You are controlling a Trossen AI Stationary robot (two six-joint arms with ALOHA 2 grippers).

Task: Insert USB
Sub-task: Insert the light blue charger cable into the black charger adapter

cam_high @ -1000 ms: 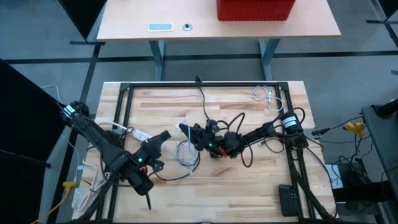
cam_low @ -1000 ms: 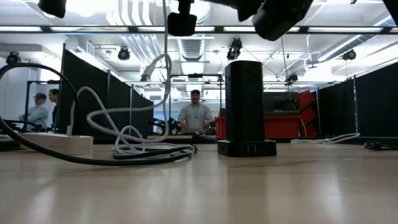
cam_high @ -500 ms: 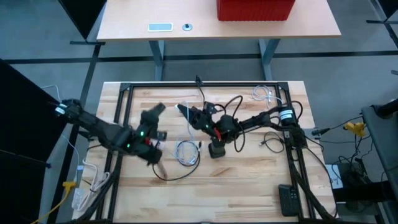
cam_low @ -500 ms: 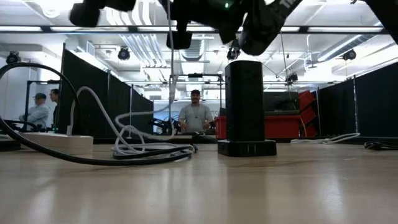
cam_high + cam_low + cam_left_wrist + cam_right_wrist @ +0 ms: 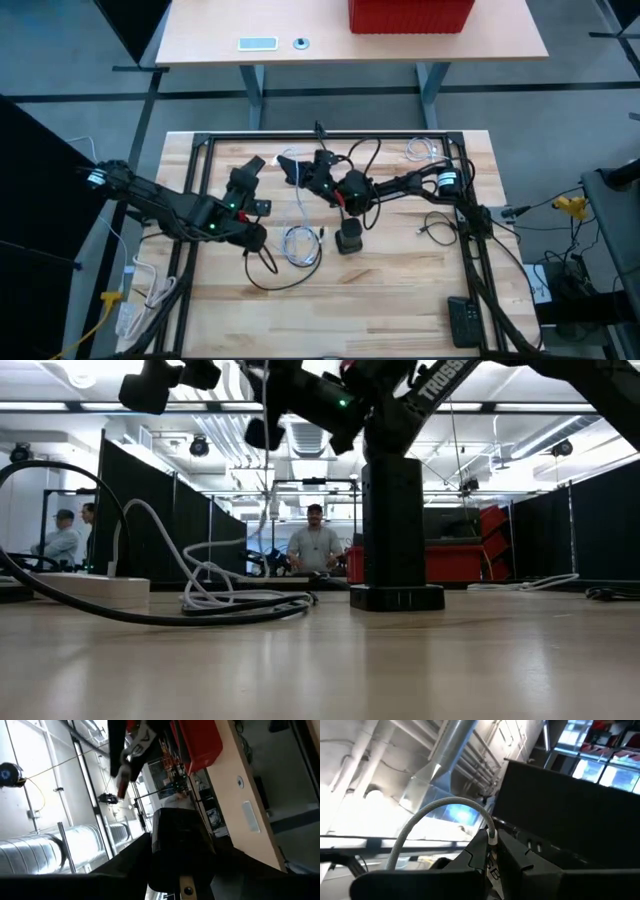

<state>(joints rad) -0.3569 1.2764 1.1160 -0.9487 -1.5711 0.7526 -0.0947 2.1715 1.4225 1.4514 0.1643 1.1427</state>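
Near the centre of the high view, the right pincer (image 5: 296, 170) is pressed together on the white USB cable (image 5: 427, 822), pinching it at the plug end. The cable trails down to a coil on the desk (image 5: 400, 290). The black charging tower (image 5: 348, 238) stands just below. The left pincer (image 5: 250, 166) hovers centre-left, half spread, holding a black block-shaped device.

The left arm reaches in from the table's left edge, its gripper (image 5: 252, 166) raised and pointing away. The right arm stretches leftward, its gripper (image 5: 290, 166) pinched tight, close beside the left one.
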